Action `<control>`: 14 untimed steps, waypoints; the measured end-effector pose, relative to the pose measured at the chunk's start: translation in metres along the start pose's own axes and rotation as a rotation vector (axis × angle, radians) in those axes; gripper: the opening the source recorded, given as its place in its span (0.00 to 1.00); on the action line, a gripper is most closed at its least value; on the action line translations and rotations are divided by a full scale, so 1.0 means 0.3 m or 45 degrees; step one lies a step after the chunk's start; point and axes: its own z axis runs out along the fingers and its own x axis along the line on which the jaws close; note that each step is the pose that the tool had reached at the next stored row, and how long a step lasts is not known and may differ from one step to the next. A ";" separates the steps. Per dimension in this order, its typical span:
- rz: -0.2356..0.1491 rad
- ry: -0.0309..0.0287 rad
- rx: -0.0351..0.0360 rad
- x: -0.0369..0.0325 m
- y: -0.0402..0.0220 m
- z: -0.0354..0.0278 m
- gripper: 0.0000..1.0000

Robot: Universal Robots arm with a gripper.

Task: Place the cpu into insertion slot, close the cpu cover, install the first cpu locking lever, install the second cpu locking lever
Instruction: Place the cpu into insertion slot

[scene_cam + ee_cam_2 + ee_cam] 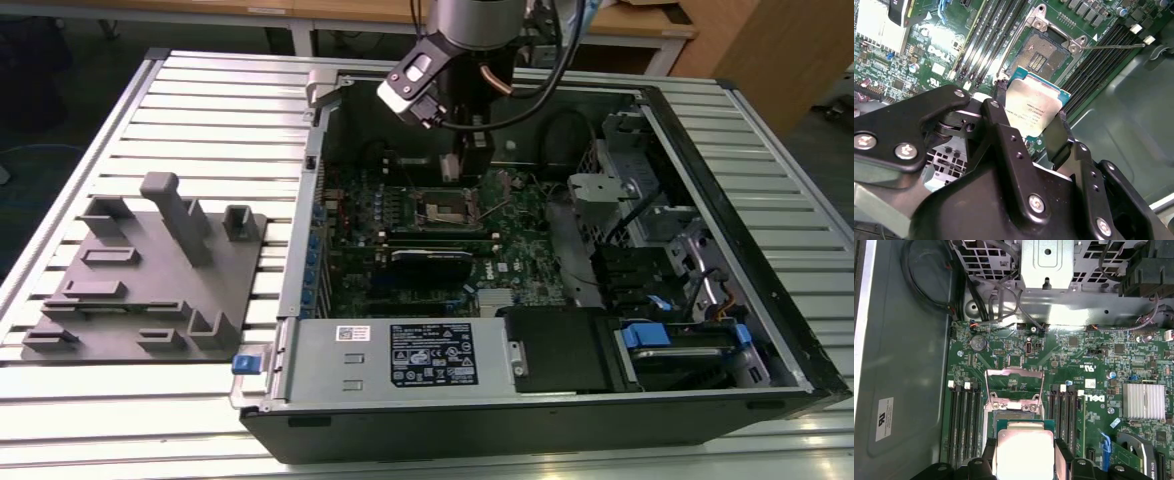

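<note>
- My pincer [1030, 106] grips the cpu [1038, 100] by two opposite edges.
- The cpu hangs just above the open insertion slot [1042, 52], with the cpu cover [1013, 373] raised.

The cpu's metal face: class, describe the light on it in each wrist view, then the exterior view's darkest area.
First wrist view: the cpu glares pale, nearly washed out. Second wrist view: it shines brightly against the dark gripper holding it. Exterior view: the computer case is shadowed inside around the insertion slot, the slatted table bright.

Pale satin metal faces the cpu [1038, 102]; matt black claw [1031, 115]
</note>
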 end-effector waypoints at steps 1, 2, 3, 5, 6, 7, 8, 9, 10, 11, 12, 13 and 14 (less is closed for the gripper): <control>0.000 -0.0003 0.0003 0.000 -0.001 0.005 0.54; 0.000 -0.0002 0.0002 0.000 -0.002 0.011 0.54; 0.000 -0.0002 0.0003 0.001 -0.002 0.017 0.54; 0.009 -0.0008 -0.0001 0.003 -0.004 0.029 0.54; 0.015 -0.0014 -0.0004 0.004 -0.004 0.035 0.54; 0.019 -0.0018 -0.0005 0.006 -0.005 0.041 0.54; 0.020 -0.0019 -0.0006 0.008 -0.006 0.047 0.54; 0.020 -0.0018 -0.0007 0.009 -0.007 0.053 0.54; 0.020 -0.0018 -0.0008 0.009 -0.008 0.059 0.54; 0.020 -0.0018 -0.0007 0.009 -0.009 0.065 0.54; 0.020 -0.0017 -0.0007 0.009 -0.009 0.071 0.54; 0.020 -0.0017 -0.0007 0.009 -0.010 0.077 0.54; 0.020 -0.0018 -0.0006 0.009 -0.010 0.084 0.54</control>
